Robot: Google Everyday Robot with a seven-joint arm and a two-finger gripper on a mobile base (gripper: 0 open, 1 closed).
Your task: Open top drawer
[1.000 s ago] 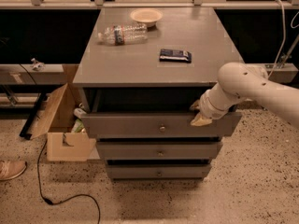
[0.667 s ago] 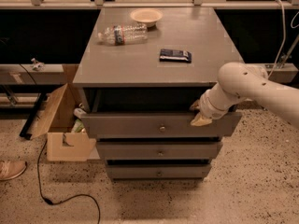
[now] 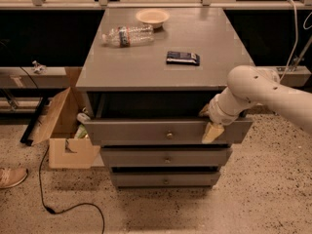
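The gripper has opened since the earlier frames but remains at the upper edge of the top drawer (image 3: 141, 130), to the right of its knob (image 3: 169, 135). It is open. The drawer front stands partly pulled out, stretching mostly to the gripper's left. Two narrower drawers (image 3: 146, 156) sit below it. A dark packet (image 3: 183, 58), bottle (image 3: 127, 34) and bowl (image 3: 152, 17) lie beyond it on the cabinet top (image 3: 214, 43).

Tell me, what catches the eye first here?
A white robot arm reaches in from the right, its hand at the upper edge of the wide grey wooden top drawer, which stands partly open. A clear plastic bottle lies beside a pale round bowl on the cabinet top.
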